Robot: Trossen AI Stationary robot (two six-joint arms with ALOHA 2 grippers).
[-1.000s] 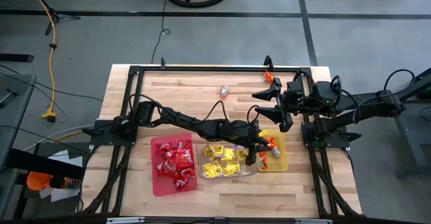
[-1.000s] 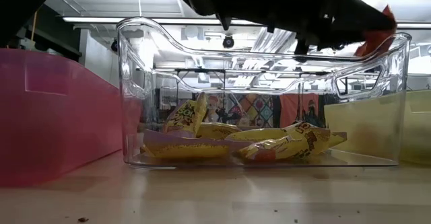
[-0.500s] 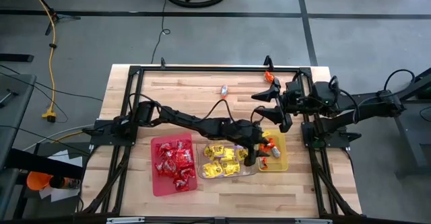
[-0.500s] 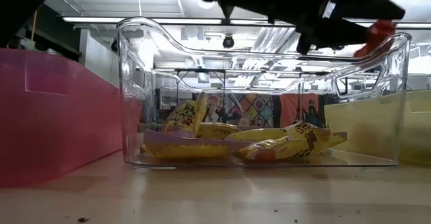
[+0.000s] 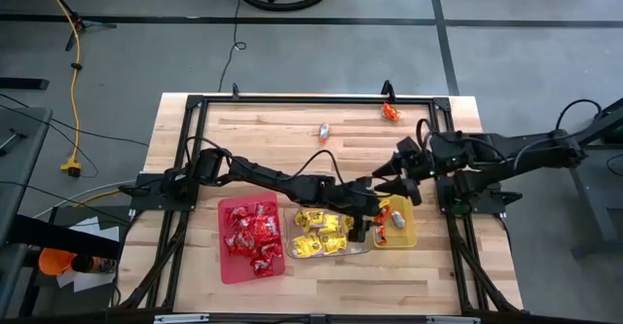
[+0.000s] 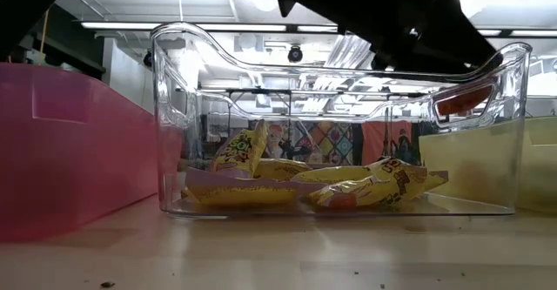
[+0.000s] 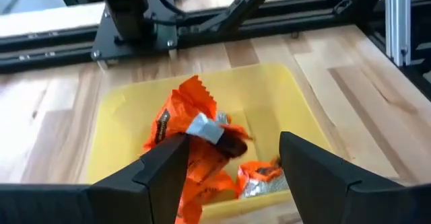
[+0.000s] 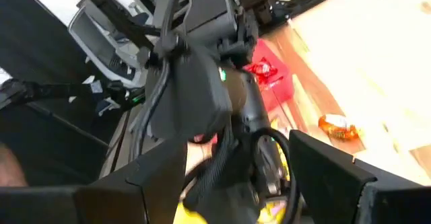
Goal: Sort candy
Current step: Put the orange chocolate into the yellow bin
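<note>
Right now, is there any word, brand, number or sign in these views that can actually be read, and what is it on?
No text can be read in any view.
Yellow candy in the clear tray: dark print, too blurred to read.
Orange candy in the yellow tray: dark logo, too blurred to read.
Red candy in the red tray: white marks, too small to read.

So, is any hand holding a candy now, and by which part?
Nothing is held. The left hand is open above the yellow tray; the right hand is open too.
</note>
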